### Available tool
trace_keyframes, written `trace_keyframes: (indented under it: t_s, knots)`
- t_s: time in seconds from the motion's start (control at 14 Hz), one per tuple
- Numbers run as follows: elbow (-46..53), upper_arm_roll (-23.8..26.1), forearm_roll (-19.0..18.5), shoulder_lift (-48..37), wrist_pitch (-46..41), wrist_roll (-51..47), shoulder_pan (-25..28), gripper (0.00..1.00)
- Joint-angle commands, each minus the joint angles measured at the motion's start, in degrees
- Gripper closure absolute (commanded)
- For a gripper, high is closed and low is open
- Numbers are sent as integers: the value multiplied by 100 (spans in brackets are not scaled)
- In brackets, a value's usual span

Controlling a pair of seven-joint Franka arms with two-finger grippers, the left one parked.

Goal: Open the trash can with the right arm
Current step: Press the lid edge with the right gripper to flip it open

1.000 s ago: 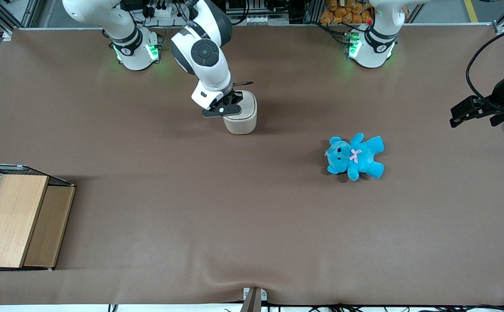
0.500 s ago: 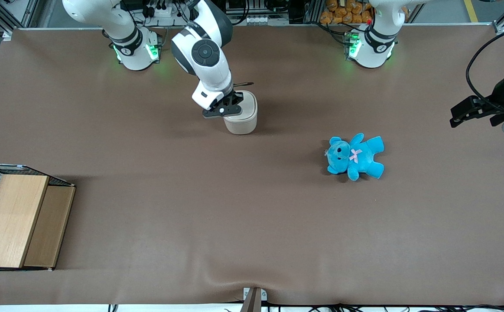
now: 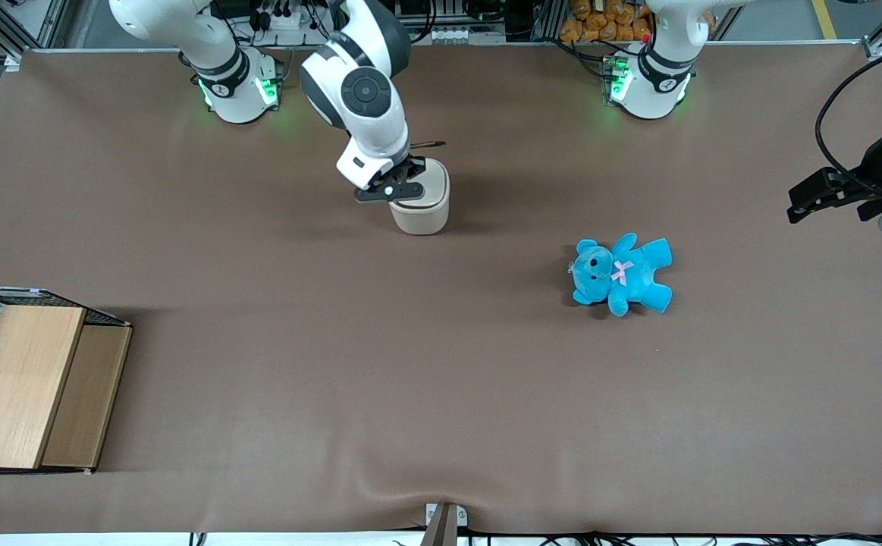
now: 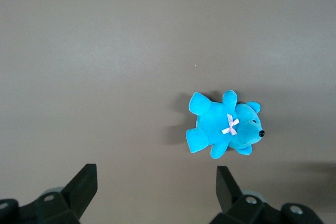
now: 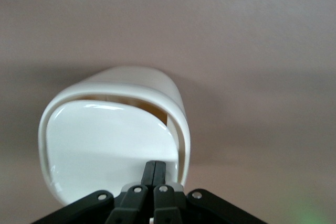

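The right arm (image 3: 361,98) holds its pincer (image 3: 389,191) on the lid (image 5: 110,148) of the bin (image 3: 422,208), which stands on the brown surface (image 3: 258,341) near the arms' bases, toward the working arm's end. The bin sits directly beneath the pincer, whose fingers (image 5: 154,174) are pressed together with nothing between them and touch the lid at the rim edge nearest the wrist. The wrist view shows the lid already tilted: a dark gap runs along the edge farthest from the fingertips (where the lid lifts above the rim). Judged from this, the coming move turns on that axis, lifting the pincer away while the lid swings up open. The teddy (image 3: 621,274) lies well apart, toward the parked arm's end.
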State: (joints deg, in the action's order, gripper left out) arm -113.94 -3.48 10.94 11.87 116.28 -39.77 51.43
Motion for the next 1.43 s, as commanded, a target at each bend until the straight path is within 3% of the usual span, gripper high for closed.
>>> trace_keyframes:
  t_s: [0.0,0.14,0.21,0.29,0.36,0.5,0.71,1.0,1.36]
  knots:
    - [1099,-30,-75,61,-1245,-339,-80,100]
    - [1478,-30,-4,61,-1546,-435,-89,95]
    - [1619,-30,22,69,-1600,-531,-89,82]
    - [1785,-30,48,78,-1670,-584,-98,49]
    - [1970,-39,109,87,-1801,-602,-168,0]
    - [2225,-22,119,70,-2012,-576,-439,0]
    - [2664,110,119,61,-2565,-524,-1299,0]
    - [3183,777,66,43,-2953,-436,-2635,0]
    - [3264,1367,-328,-36,-3383,1020,-4148,0]
